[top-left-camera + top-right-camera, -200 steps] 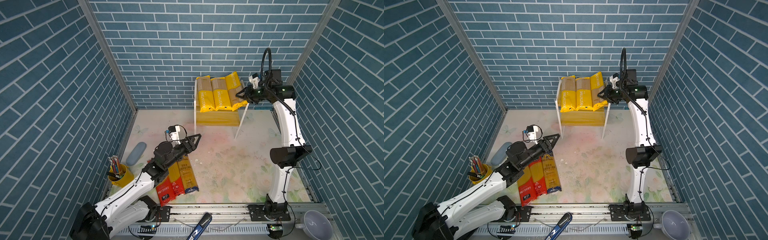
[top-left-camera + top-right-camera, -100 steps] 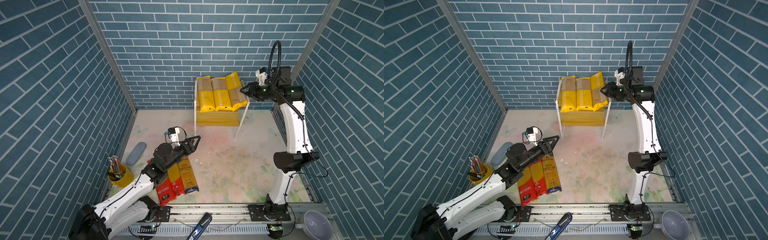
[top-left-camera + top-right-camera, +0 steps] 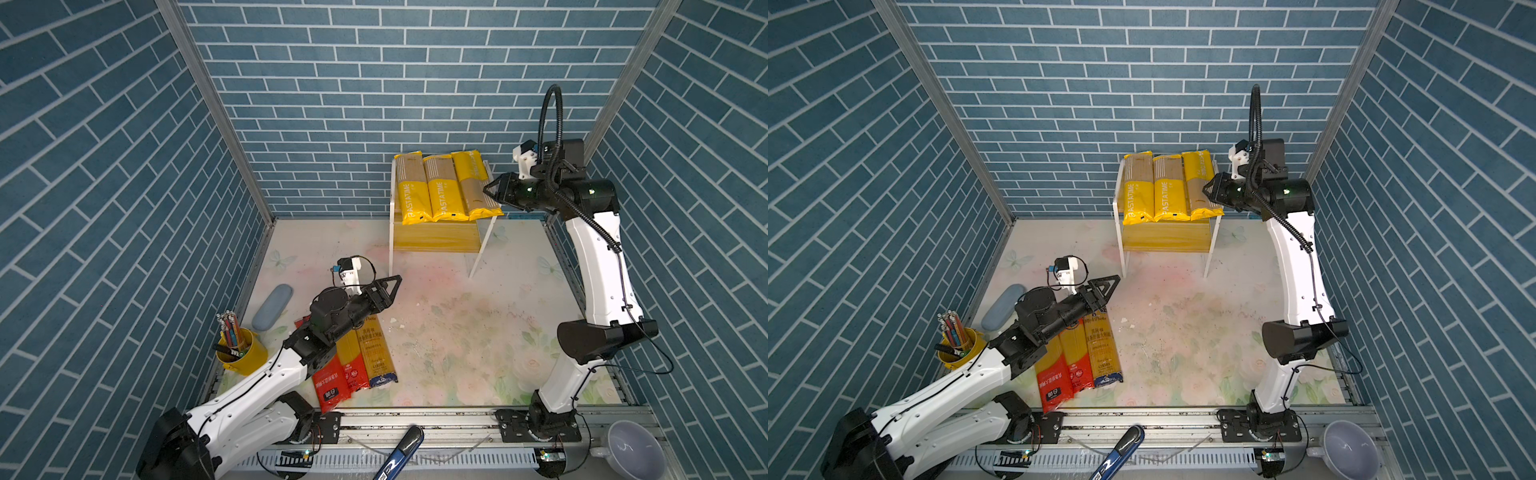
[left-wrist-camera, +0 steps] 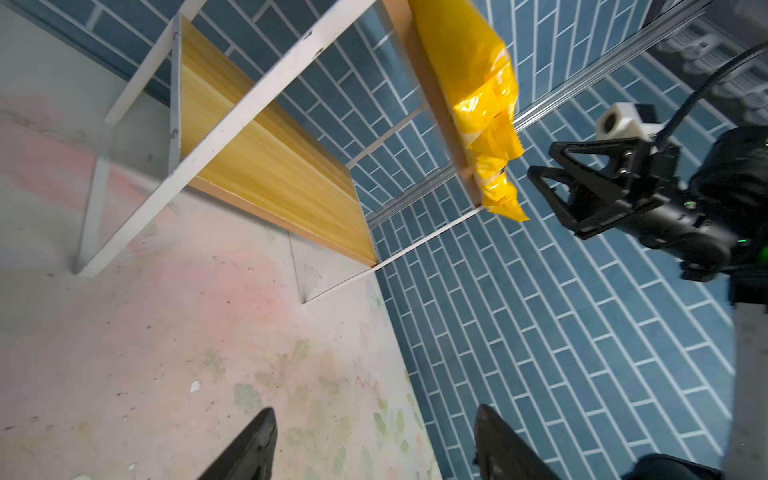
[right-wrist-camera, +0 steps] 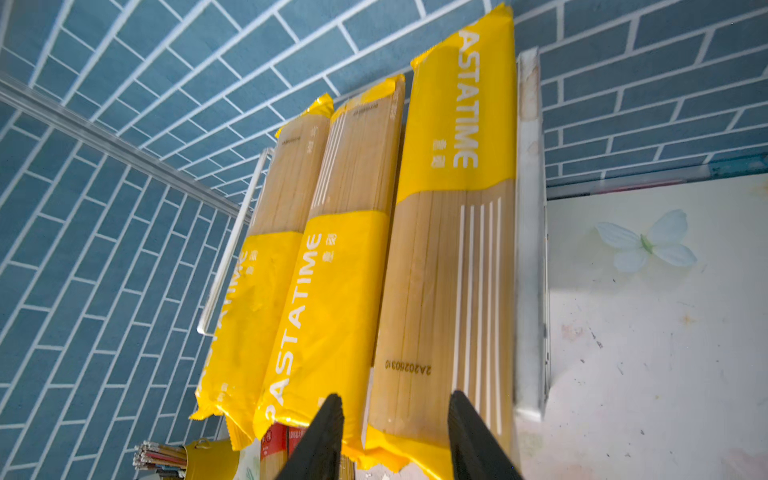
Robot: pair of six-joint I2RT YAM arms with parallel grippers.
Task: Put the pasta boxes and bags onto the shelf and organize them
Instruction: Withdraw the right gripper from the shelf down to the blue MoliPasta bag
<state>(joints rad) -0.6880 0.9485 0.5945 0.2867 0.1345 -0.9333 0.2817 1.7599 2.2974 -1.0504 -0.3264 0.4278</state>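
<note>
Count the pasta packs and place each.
6: three yellow packs on the shelf's top board; two red-ended and one blue-ended on the table, partly under the left arm.

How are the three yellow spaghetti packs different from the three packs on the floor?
The yellow packs lie on the shelf's top board; the floor packs lie on the flowery mat. The yellow packs have tan windows; two floor packs have red ends, one a dark blue end. The left arm covers part of the floor packs, not the yellow packs. Both sets are long, flat and lie three side by side.
</note>
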